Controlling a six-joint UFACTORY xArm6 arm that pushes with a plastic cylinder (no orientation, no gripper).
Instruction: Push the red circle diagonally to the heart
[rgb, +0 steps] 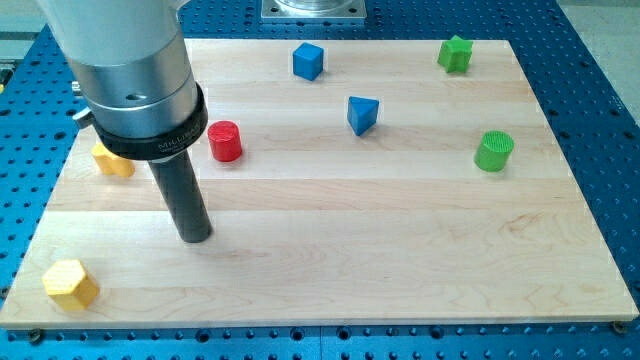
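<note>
The red circle (225, 141) stands upright on the wooden board (400, 260), left of centre. My tip (195, 238) rests on the board below it and slightly to the view's left, about a block's width clear of it. A yellow block (112, 161) lies near the board's left edge, left of the rod. The arm's body partly hides it, so I cannot make out its shape for sure. It is apart from the red circle, with the rod between them.
A yellow hexagon (70, 283) sits at the bottom left corner. A blue cube (308, 61) and a blue triangle (362, 114) lie at top centre. A green star (455, 53) and a green circle (493, 150) are on the right.
</note>
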